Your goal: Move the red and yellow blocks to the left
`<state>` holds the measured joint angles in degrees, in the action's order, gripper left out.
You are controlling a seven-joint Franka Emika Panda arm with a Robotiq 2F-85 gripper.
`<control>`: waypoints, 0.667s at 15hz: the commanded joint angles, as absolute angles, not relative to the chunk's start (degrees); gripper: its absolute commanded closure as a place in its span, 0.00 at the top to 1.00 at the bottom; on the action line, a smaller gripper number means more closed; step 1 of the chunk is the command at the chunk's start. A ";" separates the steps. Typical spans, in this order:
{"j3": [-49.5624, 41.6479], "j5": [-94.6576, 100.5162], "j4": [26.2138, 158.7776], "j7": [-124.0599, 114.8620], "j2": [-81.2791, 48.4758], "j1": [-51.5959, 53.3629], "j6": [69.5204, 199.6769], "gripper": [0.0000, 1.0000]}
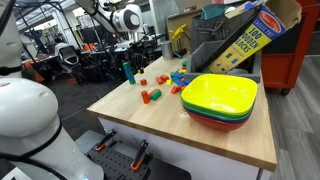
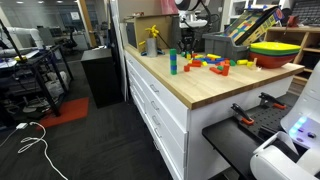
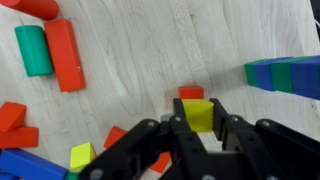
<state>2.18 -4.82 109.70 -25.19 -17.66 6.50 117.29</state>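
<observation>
In the wrist view my gripper (image 3: 199,120) is shut on the yellow block (image 3: 199,113). One dark finger (image 3: 177,124) presses each side of it. The red block (image 3: 191,92) lies on the wooden table below the yellow one, with a clear gap between them. The yellow block hangs clear of the table. In both exterior views the blocks are tiny. They form a loose scatter (image 1: 160,85) (image 2: 215,65) on the tabletop.
A green cylinder (image 3: 34,50) and a long red block (image 3: 65,55) lie at the upper left. Blue and green blocks (image 3: 285,75) sit at the right. More red, yellow and blue pieces (image 3: 83,156) lie at the lower left. Stacked plastic bowls (image 1: 222,100) and a block box (image 1: 245,40) stand nearby.
</observation>
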 commanded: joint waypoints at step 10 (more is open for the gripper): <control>2.28 -5.84 111.10 -22.83 -19.68 6.31 121.08 0.07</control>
